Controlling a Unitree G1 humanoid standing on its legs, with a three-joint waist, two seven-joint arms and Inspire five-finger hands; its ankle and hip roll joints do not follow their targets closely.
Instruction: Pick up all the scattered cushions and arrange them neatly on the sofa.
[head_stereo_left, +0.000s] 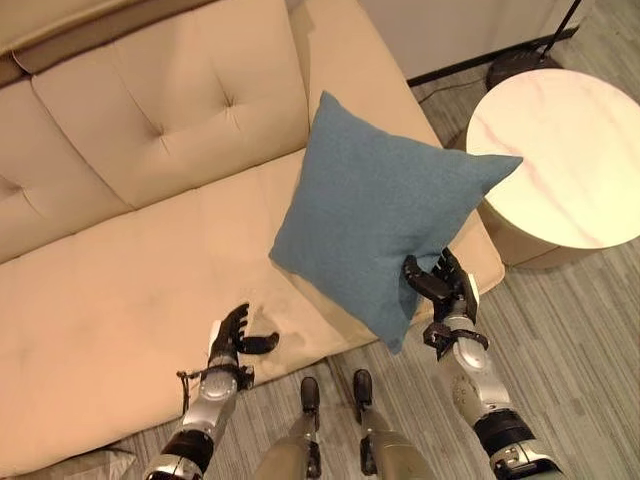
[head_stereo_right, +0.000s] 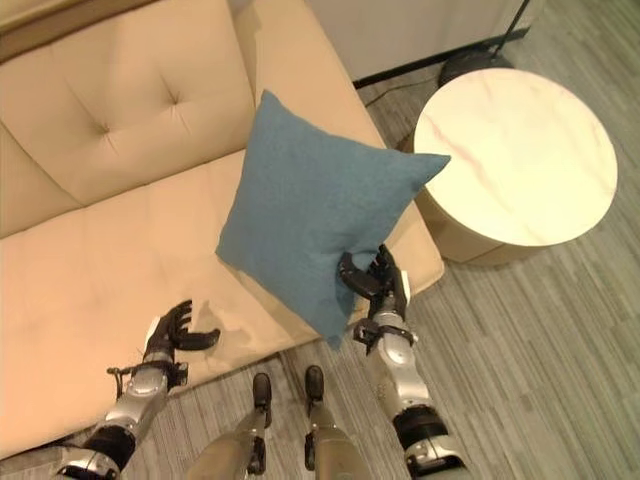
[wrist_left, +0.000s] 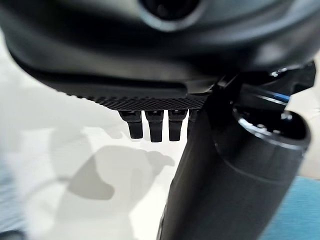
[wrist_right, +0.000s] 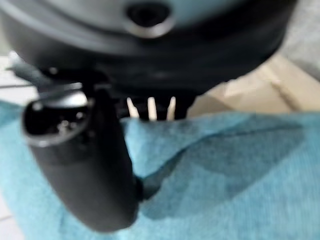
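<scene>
A blue square cushion (head_stereo_left: 380, 210) hangs tilted over the right end of the beige sofa (head_stereo_left: 120, 300), with one corner pointing down past the seat's front edge. My right hand (head_stereo_left: 445, 290) is open at its lower right edge. In the right wrist view the thumb (wrist_right: 85, 165) presses on the blue cloth (wrist_right: 225, 175) and the fingers go behind it. My left hand (head_stereo_left: 232, 340) hovers open just above the front of the seat, left of the cushion and apart from it. The left wrist view has its fingers (wrist_left: 150, 127) straight over the pale seat.
A round pale marble-topped side table (head_stereo_left: 570, 150) stands close to the sofa's right end. Behind it sits a dark lamp base (head_stereo_left: 520, 65) on the grey wood floor. The sofa's tufted back cushions (head_stereo_left: 170, 110) run along the rear.
</scene>
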